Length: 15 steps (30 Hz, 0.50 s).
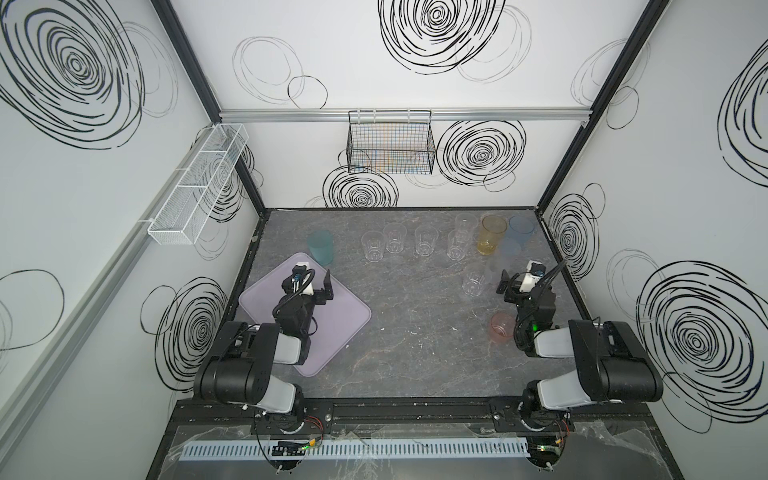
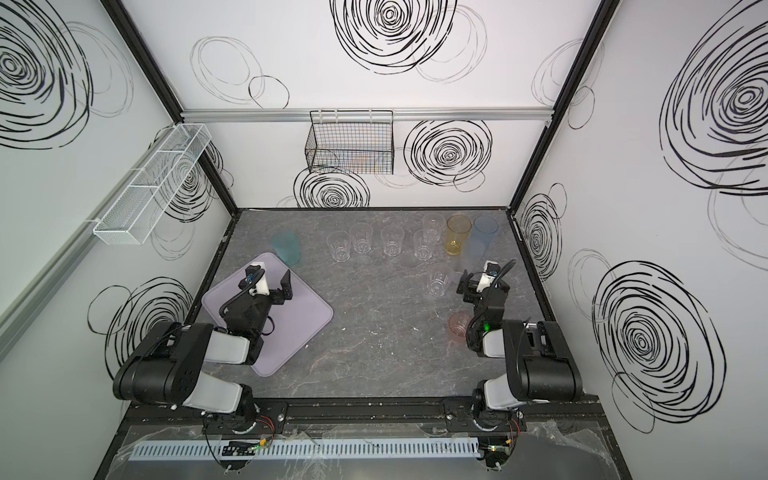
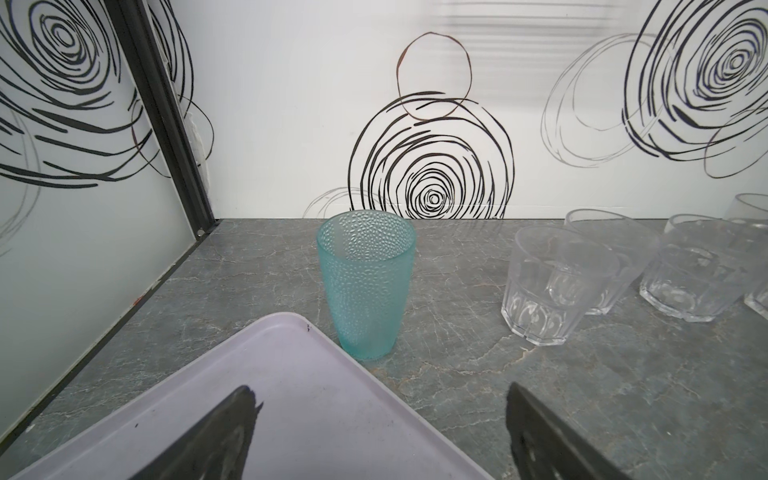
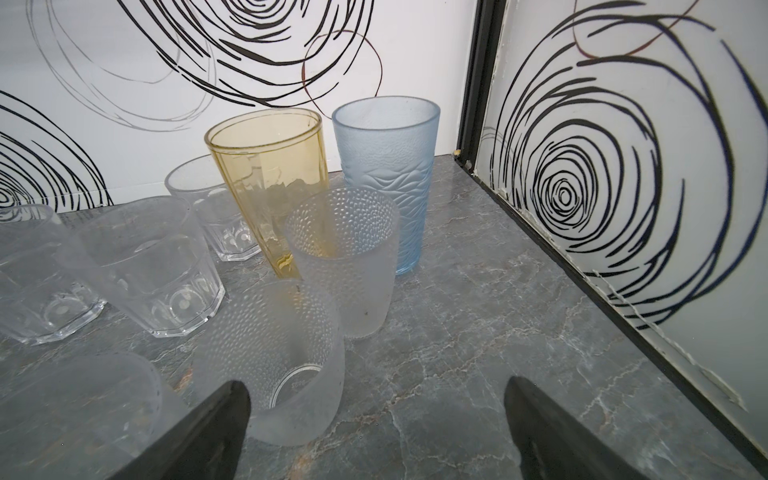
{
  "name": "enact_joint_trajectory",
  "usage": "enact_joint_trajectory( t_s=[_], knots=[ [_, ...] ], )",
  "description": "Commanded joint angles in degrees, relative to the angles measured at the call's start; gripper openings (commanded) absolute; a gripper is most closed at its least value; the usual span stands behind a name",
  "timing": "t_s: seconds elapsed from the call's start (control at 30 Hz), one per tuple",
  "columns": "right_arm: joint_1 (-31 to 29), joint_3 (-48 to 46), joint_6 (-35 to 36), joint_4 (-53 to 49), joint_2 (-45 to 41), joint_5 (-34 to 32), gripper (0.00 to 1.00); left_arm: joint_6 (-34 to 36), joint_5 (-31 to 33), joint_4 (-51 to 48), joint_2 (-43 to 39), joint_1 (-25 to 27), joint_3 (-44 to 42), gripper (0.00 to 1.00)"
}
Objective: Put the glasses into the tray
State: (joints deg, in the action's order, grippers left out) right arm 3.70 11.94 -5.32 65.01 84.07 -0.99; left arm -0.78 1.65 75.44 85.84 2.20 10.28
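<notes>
The pale lilac tray [image 1: 343, 328] [image 2: 309, 322] lies empty at the front left. My left gripper [image 1: 318, 286] [image 3: 380, 390] hovers open over the tray's far corner [image 3: 291, 395]. A teal glass [image 1: 321, 247] [image 3: 365, 286] stands just beyond that corner. Several short clear glasses [image 1: 395, 237] [image 3: 544, 286] line the back. At the back right stand an amber glass [image 1: 492, 235] [image 4: 270, 183] and a blue glass [image 1: 520, 230] [image 4: 386, 174]. My right gripper [image 1: 513, 282] [image 4: 376, 384] is open and empty. A frosted dimpled glass [image 4: 274, 357] stands just ahead of one of its fingers. A pink glass [image 1: 501, 327] sits beside the right arm.
A black wire basket [image 1: 390, 145] hangs on the back wall and a white mesh basket [image 1: 199, 187] on the left wall. A second frosted glass [image 4: 345, 266] and a short clear glass [image 1: 473, 282] crowd the right gripper. The right wall [image 4: 623, 208] is close.
</notes>
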Motion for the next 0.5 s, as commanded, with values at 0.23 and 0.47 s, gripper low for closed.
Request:
enact_joint_trajectory(
  t_s=[0.23,0.47],
  knots=[
    [-6.44,6.51,3.20,-13.61,-9.48,-11.92,1.00,8.89,19.52,7.98,-9.53,12.04,-5.28,0.96],
    [-14.44,20.80,-5.24,-40.25,-15.96,-24.49,1.00,9.68,28.70,-13.15,-26.32,21.64,-0.10,0.96]
  ],
)
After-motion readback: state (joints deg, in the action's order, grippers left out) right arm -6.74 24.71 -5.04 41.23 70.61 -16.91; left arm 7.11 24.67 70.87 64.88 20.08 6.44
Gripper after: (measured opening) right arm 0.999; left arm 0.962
